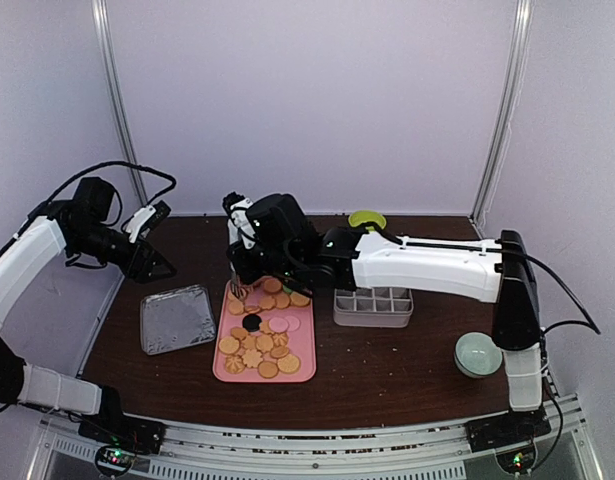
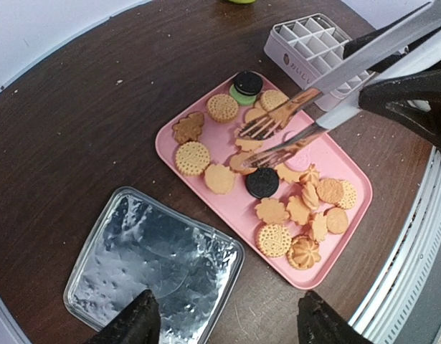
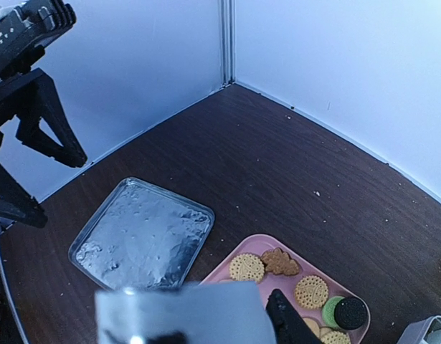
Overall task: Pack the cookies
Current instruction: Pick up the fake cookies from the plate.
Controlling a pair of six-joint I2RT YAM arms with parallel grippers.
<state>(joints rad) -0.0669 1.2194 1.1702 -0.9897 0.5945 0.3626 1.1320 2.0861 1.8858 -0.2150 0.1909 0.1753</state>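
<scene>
Many cookies (image 1: 259,345) lie flat on a pink tray (image 1: 299,362), mostly golden, a few black, one green (image 2: 240,94). My right gripper (image 1: 245,262) hangs over the tray's far end, shut on metal tongs (image 2: 328,107). The tongs' forked tips (image 2: 254,143) are spread just above the cookies (image 2: 274,240) mid-tray; whether they touch one is unclear. In the right wrist view the tongs (image 3: 184,315) are a blur beside one black finger (image 3: 286,322). My left gripper (image 2: 227,326) hangs open and empty above the foil tray's near corner, raised at far left (image 1: 152,250).
An empty foil tray (image 1: 177,318) lies left of the pink tray. A white grid box (image 1: 373,305) stands right of it. A green bowl (image 1: 367,219) sits at the back and a pale bowl (image 1: 478,354) at the front right. Crumbs dot the dark table.
</scene>
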